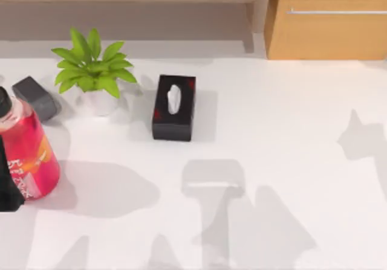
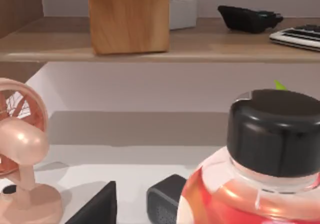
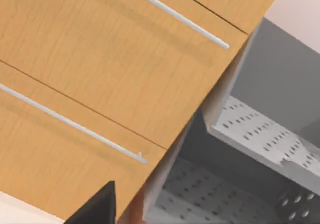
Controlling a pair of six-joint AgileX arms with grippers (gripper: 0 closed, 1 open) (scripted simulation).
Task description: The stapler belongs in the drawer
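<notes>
The stapler, a small dark grey block, lies at the table's far left behind a pink bottle. In the left wrist view the stapler sits low beside the bottle's black cap, with a dark part of my left gripper close in front of it. My left arm is at the left edge by the bottle. The drawer with its silver handle is shut at the back right. My right gripper hangs close before orange-brown drawer fronts.
A potted green plant and a black tissue box stand right of the stapler. A pink fan is near the left gripper. The shelf behind holds a wooden block and a keyboard. A grey perforated panel adjoins the drawers.
</notes>
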